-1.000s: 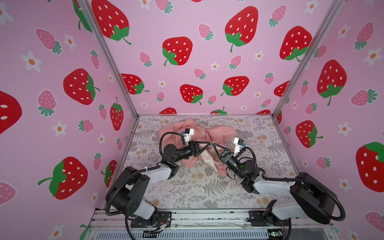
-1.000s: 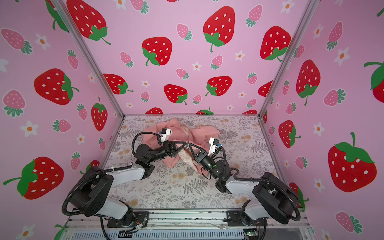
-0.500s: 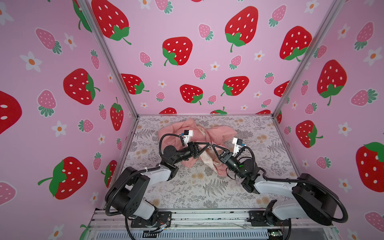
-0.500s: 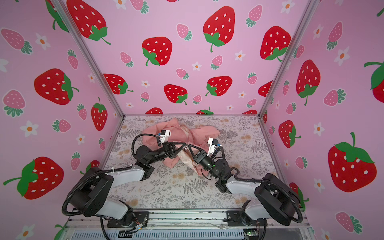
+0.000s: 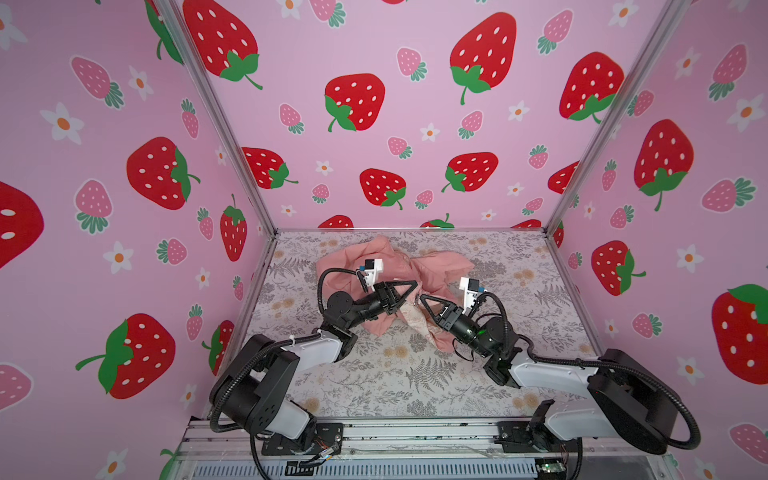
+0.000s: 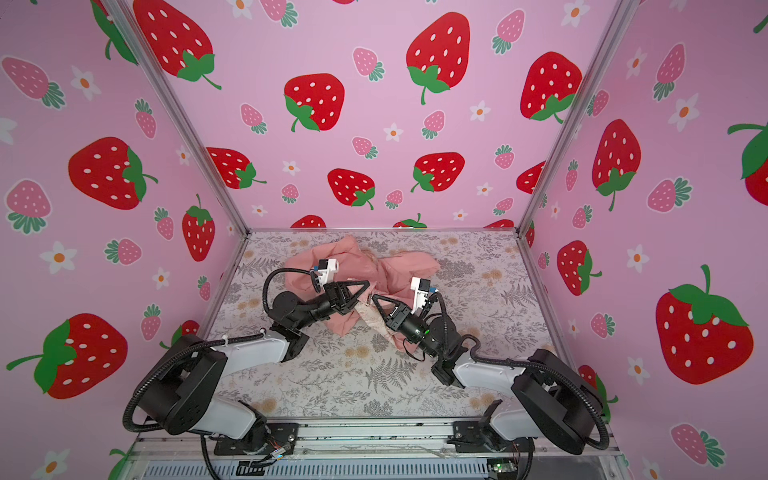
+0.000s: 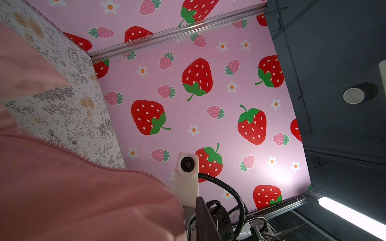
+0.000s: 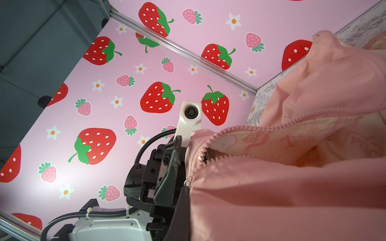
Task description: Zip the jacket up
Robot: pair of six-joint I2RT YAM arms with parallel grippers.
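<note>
Because the jacket [image 5: 436,270] lies crumpled at the far middle of the table, with its two zip rows apart and the cream lining [image 8: 271,135] showing between them, I judge that the zipping is not far along and that several things can fail from here. The right gripper [image 5: 424,298] is closed, and the taut zip edge that runs up to it suggests that it pinches the cloth of the jacket. This hold is on a thin hem, so a strong pull may draw the cloth out. The left gripper [image 5: 411,286] sits just left of it, almost tip to tip, and I cannot tell if its jaws are apart or together. The small metal zip pull [image 8: 186,183] hangs just beside it, but no grip on it is visible, and if the pull is not held, the slider will not travel. The loose lining may also be caught in the teeth, because the front is folded and not straight. The surface is a table cover [image 5: 415,374] printed with grey ferns and yellow flowers. Around it stand pink walls [image 5: 374,124] with strawberries and daisies. A metal rail [image 5: 374,432] runs along the near edge, and the left wrist view shows a dark ceiling with a lit lamp strip [image 7: 351,217].
</note>
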